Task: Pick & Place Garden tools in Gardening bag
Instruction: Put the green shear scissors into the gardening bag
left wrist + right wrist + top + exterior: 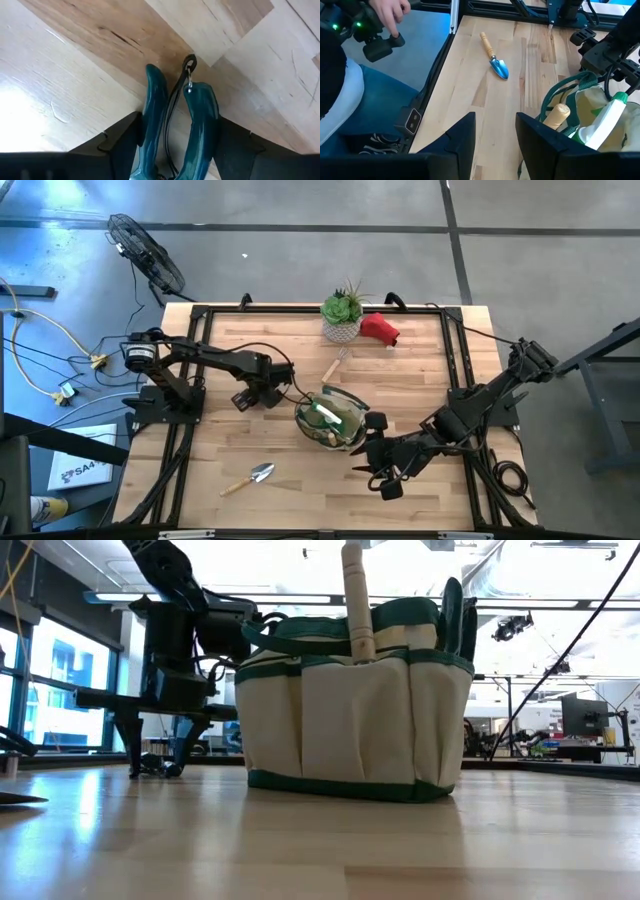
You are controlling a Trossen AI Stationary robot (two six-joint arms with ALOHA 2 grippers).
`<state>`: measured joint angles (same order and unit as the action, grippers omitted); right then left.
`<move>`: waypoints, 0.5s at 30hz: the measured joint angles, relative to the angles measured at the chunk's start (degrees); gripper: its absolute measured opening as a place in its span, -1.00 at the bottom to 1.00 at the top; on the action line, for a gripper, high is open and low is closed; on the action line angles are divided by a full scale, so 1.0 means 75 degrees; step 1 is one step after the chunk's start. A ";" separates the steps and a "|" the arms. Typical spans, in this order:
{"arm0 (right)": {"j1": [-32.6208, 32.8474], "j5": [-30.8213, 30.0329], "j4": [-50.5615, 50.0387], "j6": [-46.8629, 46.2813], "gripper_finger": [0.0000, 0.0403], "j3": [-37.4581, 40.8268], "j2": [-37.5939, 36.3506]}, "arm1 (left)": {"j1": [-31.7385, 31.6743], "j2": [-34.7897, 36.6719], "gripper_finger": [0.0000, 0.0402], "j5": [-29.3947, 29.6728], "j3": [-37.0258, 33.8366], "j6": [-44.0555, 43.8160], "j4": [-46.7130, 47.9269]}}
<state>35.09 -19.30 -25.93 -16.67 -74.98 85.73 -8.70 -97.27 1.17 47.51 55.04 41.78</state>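
Observation:
My left gripper points down at the table left of the gardening bag and is part open around a teal-handled pruner. In the high view this gripper hides the pruner. The tan bag with its green rim stands upright; a wooden handle and dark green strap handles stick up out of it, and a green spray bottle sits inside. A silver trowel lies flat near the table's front edge. My right gripper hangs open and empty just right of the bag. My left gripper has the pruner's two teal handles between its fingers, one finger against the outer side of each handle. The fingers come from above, pointing down. The pruner lies on the table, and its handle ends with their wire loop reach out past the fingertips.
A green spiky plant in a white pot, a red soft item and a wooden-handled tool sit toward the far edge. Black frame rails run along the table's sides. A person's hand holds a device beyond the table's edge.

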 joint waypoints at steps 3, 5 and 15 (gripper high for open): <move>0.0000 -0.0001 0.0000 0.0000 -0.34 0.0000 0.0000 | 0.0013 0.0006 0.05 0.0231 0.0108 -0.0212 0.0120; 0.0000 -0.0001 0.0000 0.0000 -0.34 0.0000 0.0000 | 0.0013 0.0041 0.05 0.0315 0.0289 -0.0368 0.0315; 0.0020 -0.0001 -0.0009 0.0023 -0.34 0.0000 0.0000 | 0.0008 0.0039 0.05 0.0107 0.0774 -0.0988 0.0742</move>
<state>35.24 -19.31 -26.00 -16.49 -74.98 85.73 -8.64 -96.98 1.98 53.31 47.63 47.35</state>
